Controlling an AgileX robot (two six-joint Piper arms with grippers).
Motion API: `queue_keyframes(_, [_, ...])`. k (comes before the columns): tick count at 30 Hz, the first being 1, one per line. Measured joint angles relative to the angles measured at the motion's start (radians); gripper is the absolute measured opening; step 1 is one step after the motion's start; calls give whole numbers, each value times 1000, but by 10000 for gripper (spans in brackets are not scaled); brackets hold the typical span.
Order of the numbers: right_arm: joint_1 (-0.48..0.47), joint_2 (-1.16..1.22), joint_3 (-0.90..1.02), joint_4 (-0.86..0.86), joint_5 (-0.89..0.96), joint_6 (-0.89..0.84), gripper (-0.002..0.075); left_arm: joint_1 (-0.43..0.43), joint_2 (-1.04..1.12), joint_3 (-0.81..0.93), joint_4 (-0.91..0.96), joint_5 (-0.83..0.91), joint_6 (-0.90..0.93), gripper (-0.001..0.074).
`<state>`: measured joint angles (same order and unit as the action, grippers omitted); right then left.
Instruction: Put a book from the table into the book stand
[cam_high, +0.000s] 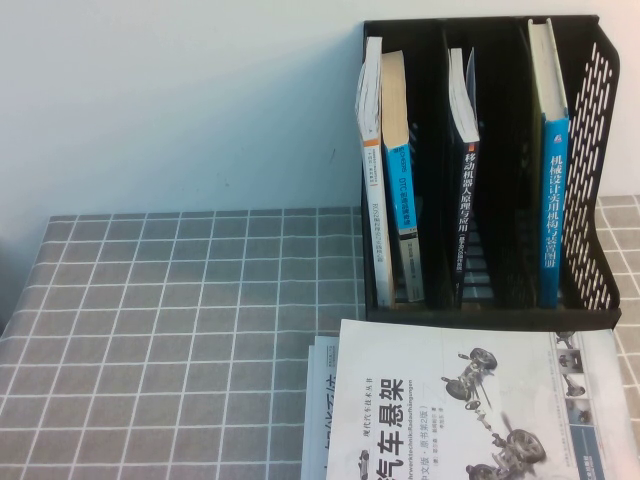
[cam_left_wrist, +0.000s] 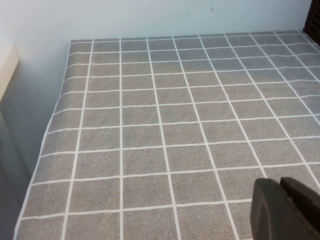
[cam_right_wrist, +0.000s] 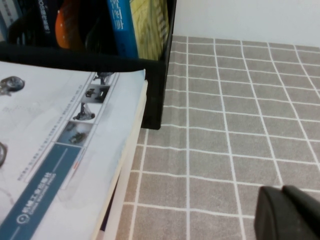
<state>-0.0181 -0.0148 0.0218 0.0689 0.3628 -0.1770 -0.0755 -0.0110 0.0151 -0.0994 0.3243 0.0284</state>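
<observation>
The left gripper (cam_left_wrist: 286, 210) is seen only in its own wrist view, over bare grey grid cloth of the surface (cam_left_wrist: 165, 125); its two dark fingers are pressed together, so it is closed and nothing is held. Nothing but cloth lies ahead of it, up to the pale wall, and the book is not seen from it.

The right gripper (cam_right_wrist: 287, 212) is likewise seen only in its wrist view, well above the surface. Its dark fingers (cam_right_wrist: 272, 212) are drawn together with a thin seam between them, and nothing is gripped. Beside this gripper, and apart from it, the book (cam_high: 480, 400) is laid flat on top of other books (cam_high: 320, 410), its white cover with black characters and grey suspension drawings turned upward. Neither gripper is in contact with it.

Beyond the book, further from the right gripper, the book stand (cam_high: 590, 170) is set upright against the wall. The book's far edge is close against the stand's low front lip. Several upright books (cam_high: 400, 180) are held in the slots: two in the slot nearest the left side, a dark one in the middle, and a blue-spined one in the slot nearest the perforated side wall.
</observation>
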Motion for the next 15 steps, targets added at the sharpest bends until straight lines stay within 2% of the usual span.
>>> queue_keyframes(15, [0,0,0,0,0,-15,-4,0,0,0,0,0,0,-4])
